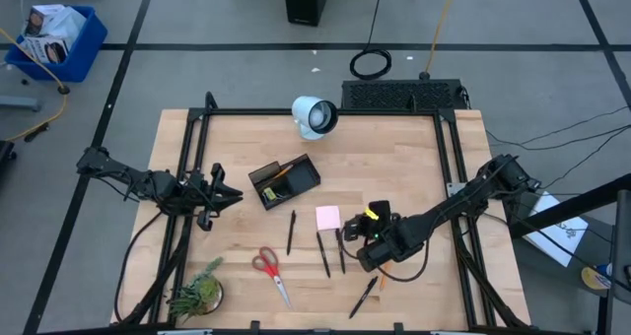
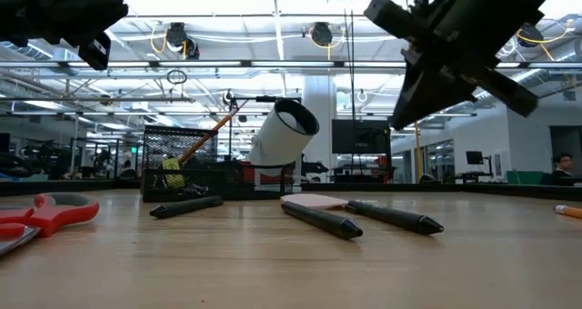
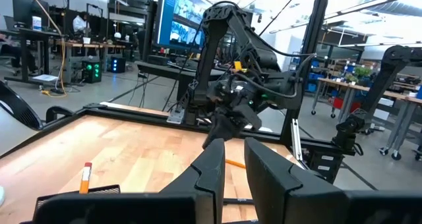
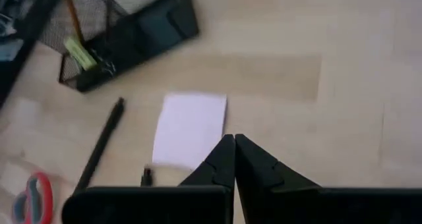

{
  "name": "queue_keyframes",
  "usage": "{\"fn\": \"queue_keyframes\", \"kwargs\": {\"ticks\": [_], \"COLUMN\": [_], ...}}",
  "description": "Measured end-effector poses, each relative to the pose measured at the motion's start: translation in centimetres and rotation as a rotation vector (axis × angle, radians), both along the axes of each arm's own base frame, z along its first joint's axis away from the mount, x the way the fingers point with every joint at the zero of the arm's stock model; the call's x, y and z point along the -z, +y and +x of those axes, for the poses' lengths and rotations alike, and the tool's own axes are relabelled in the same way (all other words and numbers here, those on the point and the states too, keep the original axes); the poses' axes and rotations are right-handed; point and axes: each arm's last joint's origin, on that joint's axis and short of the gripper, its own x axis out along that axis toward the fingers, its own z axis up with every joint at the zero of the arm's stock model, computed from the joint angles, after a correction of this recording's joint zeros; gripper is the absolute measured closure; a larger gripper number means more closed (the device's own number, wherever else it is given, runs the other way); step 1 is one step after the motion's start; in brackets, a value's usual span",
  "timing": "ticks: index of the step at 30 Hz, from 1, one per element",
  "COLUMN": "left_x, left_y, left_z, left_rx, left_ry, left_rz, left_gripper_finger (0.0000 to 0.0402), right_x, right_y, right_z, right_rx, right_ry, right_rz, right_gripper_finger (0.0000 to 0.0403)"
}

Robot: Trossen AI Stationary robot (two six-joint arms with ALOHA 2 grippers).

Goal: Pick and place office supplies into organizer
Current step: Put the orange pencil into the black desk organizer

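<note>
The black mesh organizer (image 1: 284, 180) stands mid-table with an orange pencil (image 3: 86, 176) sticking up in it. The pink sticky-note pad (image 1: 327, 217) lies flat to its right. Black pens (image 1: 291, 232) (image 1: 322, 253) (image 1: 341, 248) lie near the pad, and another pen (image 1: 363, 298) lies by the near edge. The red-handled scissors (image 1: 269, 273) lie at the front left. My right gripper (image 4: 234, 145) is shut and slants down, clear above the table, just right of the pad (image 4: 191, 128). My left gripper (image 1: 222, 192) waits at the left with a narrow gap between its fingers, holding nothing.
A white cylindrical lamp (image 1: 314, 116) lies at the far edge and a green plant (image 1: 197, 294) stands at the front left corner. An orange pencil (image 1: 383, 284) lies under my right arm. Bare wood shows to the right of the pad.
</note>
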Motion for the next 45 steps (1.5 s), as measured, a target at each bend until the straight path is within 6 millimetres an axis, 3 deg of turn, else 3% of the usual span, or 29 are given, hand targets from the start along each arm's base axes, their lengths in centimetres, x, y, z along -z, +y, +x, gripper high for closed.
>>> {"fn": "queue_keyframes", "kwargs": {"ticks": [7,11,15,21,24,33,41,45], "left_x": [0.0,0.0,0.0,0.0,0.0,0.0,0.0,0.0], "left_y": [0.0,0.0,0.0,0.0,0.0,0.0,0.0,0.0], "left_z": [0.0,0.0,0.0,0.0,0.0,0.0,0.0,0.0], "left_rx": [0.0,0.0,0.0,0.0,0.0,0.0,0.0,0.0], "left_ry": [0.0,0.0,0.0,-0.001,0.0,0.0,0.0,0.0], "left_rz": [0.0,0.0,0.0,0.0,0.0,0.0,0.0,0.0], "left_gripper_finger": [0.0339,0.0339,0.0339,0.0339,0.0339,0.0339,0.0339,0.0339], "right_x": [0.3,0.6,-0.2,-2.3,-2.8,-0.5,-0.6,-0.5], "right_y": [0.3,-0.3,-0.5,0.4,0.1,-0.3,-1.1,-1.6], "right_z": [-0.5,-2.2,-3.7,-4.1,-4.5,-5.3,-4.9,-4.8], "right_rx": [0.095,0.251,0.418,0.321,0.45,0.863,0.866,0.894], "right_ry": [0.006,0.115,0.224,0.113,0.085,-0.005,-0.003,0.136], "right_rz": [0.151,0.196,0.365,0.461,0.544,0.719,0.709,0.793], "right_gripper_finger": [0.0403,0.0403,0.0403,0.0403,0.0403,0.04,0.0399,0.0398]}}
